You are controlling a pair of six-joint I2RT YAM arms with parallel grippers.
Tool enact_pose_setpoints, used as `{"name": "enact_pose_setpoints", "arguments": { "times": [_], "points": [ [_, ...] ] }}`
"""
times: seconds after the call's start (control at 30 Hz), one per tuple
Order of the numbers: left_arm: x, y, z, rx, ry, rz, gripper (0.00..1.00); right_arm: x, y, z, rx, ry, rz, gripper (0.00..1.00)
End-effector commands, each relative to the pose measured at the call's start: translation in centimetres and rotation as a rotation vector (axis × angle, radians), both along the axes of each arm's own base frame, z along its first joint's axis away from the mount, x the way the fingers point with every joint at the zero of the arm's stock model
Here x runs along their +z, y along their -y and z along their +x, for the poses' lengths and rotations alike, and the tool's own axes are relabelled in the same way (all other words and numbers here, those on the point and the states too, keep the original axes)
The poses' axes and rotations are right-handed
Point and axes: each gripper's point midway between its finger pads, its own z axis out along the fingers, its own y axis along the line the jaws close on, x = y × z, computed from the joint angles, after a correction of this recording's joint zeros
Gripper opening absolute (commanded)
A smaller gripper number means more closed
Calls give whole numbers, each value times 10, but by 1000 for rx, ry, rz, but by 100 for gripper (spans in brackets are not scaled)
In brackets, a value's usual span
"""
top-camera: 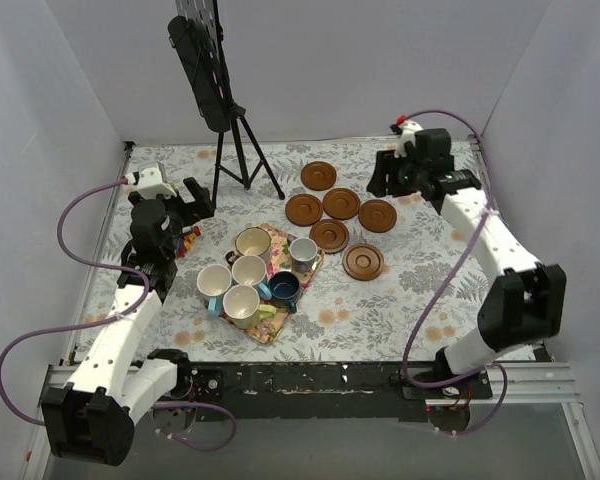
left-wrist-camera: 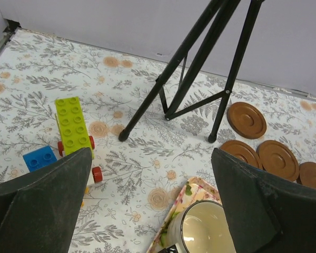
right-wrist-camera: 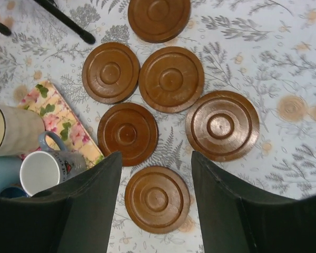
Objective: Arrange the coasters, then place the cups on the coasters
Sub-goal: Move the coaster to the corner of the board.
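Right gripper (right-wrist-camera: 156, 158) hangs over the far-right patch of the table, jaws parted with nothing between them, looking down at a slant on the six wooden coasters (right-wrist-camera: 171, 79). They lie flat in a loose cluster, a couple edge to edge, and one sits a little apart on the far side near a foot of the tripod (top-camera: 242, 150). The six cups (top-camera: 242, 305) stand bunched upright on the floral mat (top-camera: 266, 330), just left of that cluster with none on a coaster, while the left gripper (left-wrist-camera: 150, 153) is spread wide and empty at the far left, near the toy blocks (left-wrist-camera: 72, 125).
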Motion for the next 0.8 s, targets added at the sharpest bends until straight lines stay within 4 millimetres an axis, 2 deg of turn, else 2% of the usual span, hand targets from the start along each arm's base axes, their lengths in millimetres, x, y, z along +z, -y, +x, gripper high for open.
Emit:
{"name": "enact_pose_setpoints", "arguments": {
  "times": [0.0,0.13,0.2,0.23,0.33,0.43,0.47,0.5,0.57,0.77],
  "points": [
    [-1,10,0,-33,4,13,98,-10,-32,27,79,-20,-93,62],
    [-3,17,0,-46,3,9,98,-33,-53,62,105,-28,-136,59],
    [-3,21,0,-58,3,4,98,-47,-60,80,115,-15,-133,41],
    [-4,24,-1,-69,3,4,98,-50,-63,89,119,2,-137,38],
    [-6,31,0,-96,-2,3,98,-64,-69,120,137,67,-172,38],
    [-6,31,1,-92,-2,6,98,-65,-81,145,165,87,-169,41],
    [-6,31,1,-92,-2,8,98,-63,-86,151,178,96,-156,43],
    [-6,31,1,-94,-2,8,98,-73,-91,156,193,86,-148,45],
    [-6,32,1,-100,-2,7,98,-73,-101,167,207,98,-128,46],
    [-5,38,1,-128,3,10,98,-92,-103,193,137,122,-111,52]
  ]
}}
